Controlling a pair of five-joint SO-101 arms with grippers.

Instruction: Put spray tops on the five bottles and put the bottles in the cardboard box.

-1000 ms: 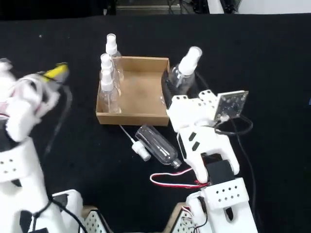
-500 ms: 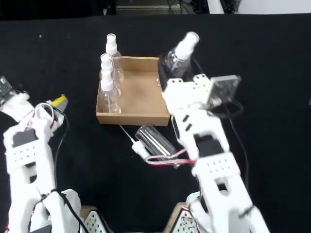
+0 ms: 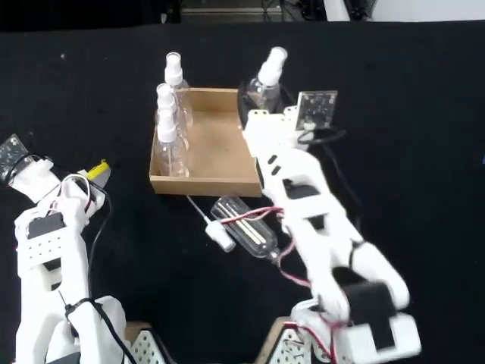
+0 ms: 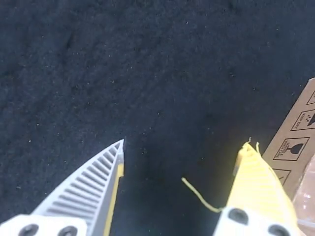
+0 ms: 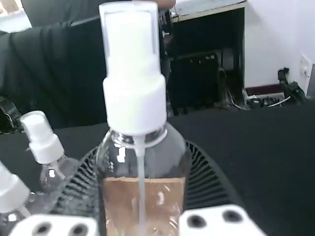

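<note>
Black table, white wall behind

The cardboard box had bare floor through its middle and right half; three bottles lined its left wall. The right arm hung across the right wall with an upright bottle at the far right corner (closing that side). A lying bottle and spray top blocked the table before the front wall. Open table lay between the box and the left gripper, its jaws apart
</note>
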